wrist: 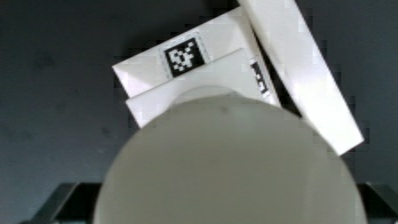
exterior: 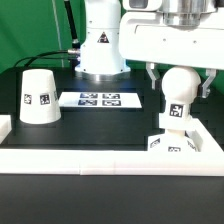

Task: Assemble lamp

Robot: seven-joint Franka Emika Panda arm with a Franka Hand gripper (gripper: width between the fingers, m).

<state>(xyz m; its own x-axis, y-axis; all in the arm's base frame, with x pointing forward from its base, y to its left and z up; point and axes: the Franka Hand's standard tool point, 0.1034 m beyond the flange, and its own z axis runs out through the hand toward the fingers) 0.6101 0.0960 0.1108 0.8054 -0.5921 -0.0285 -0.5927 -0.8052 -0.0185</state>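
My gripper (exterior: 178,88) is shut on the white ball bulb (exterior: 176,110) and holds it upright, a finger on each side of the ball. The bulb's tagged neck is right above the small blocky base (exterior: 170,145), which stands by the front right white wall; I cannot tell whether they touch. In the wrist view the bulb (wrist: 222,150) fills the middle and hides most of the base (wrist: 183,62) behind it. The dark fingers (wrist: 64,205) show only at the frame's edges. The tapered shade (exterior: 38,96) stands mouth down at the exterior view's left, apart from the rest.
The marker board (exterior: 98,99) lies flat in the middle of the black table. A raised white wall (exterior: 90,152) runs along the front and the right side (wrist: 294,60). The robot's base (exterior: 100,45) stands behind.
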